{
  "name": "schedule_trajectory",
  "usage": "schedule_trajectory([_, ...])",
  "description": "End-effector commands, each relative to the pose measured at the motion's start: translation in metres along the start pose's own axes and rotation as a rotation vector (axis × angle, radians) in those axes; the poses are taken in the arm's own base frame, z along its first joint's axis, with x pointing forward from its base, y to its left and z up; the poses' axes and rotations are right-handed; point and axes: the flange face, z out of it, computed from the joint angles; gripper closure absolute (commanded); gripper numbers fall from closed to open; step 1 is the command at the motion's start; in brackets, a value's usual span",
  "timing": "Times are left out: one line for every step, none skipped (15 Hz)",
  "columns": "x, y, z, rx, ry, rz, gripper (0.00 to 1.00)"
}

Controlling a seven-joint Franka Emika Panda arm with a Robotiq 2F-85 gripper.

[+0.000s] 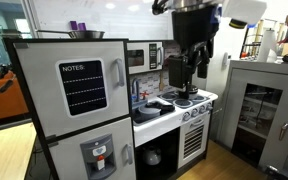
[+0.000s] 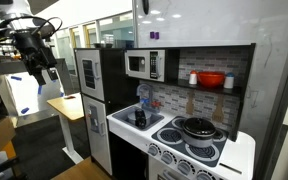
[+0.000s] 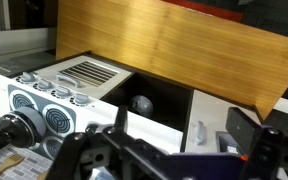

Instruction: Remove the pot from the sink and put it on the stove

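At the upper left in an exterior view the gripper (image 2: 42, 70) is hanging with its jaws spread wide, gripping nothing, well apart from the kitchen; left of centre the pot (image 2: 139, 118) is seemingly sitting low in the sink (image 2: 124, 125), though it is showing too small for certainty; at the lower right the stove (image 2: 234, 160) is waiting, a dark round shape (image 2: 197, 127) occupying a rear burner. The pot is probably going to handle as light, rigid, slick plastic; pinching its rim is looking safest.
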Motion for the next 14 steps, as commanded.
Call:
schedule_trajectory([0.018,-0.005,0.019,-0.018,0.040,-0.080,0.00])
schedule_trajectory([0.022,-0.005,0.026,-0.020,0.047,-0.100,0.00])
schedule_trajectory([0.027,-0.004,0.032,-0.022,0.051,-0.115,0.00])
schedule_trajectory([0.030,-0.002,0.037,-0.024,0.055,-0.124,0.00])
schedule_trajectory([0.033,0.002,0.043,-0.024,0.057,-0.132,0.00])
schedule_trajectory([0.037,0.008,0.048,-0.025,0.059,-0.136,0.00])
schedule_trajectory([0.040,0.016,0.053,-0.027,0.059,-0.137,0.00])
schedule_trajectory([0.044,0.026,0.058,-0.032,0.057,-0.140,0.00])
schedule_trajectory([0.048,0.036,0.063,-0.035,0.059,-0.141,0.00])
schedule_trajectory([0.053,0.048,0.068,-0.037,0.053,-0.147,0.00])
schedule_trajectory([0.059,0.060,0.073,-0.041,0.048,-0.151,0.00])
schedule_trajectory([0.064,0.071,0.076,-0.040,0.046,-0.154,0.00])
schedule_trajectory([0.071,0.082,0.078,-0.039,0.042,-0.157,0.00])
schedule_trajectory([0.078,0.092,0.081,-0.036,0.037,-0.163,0.00])
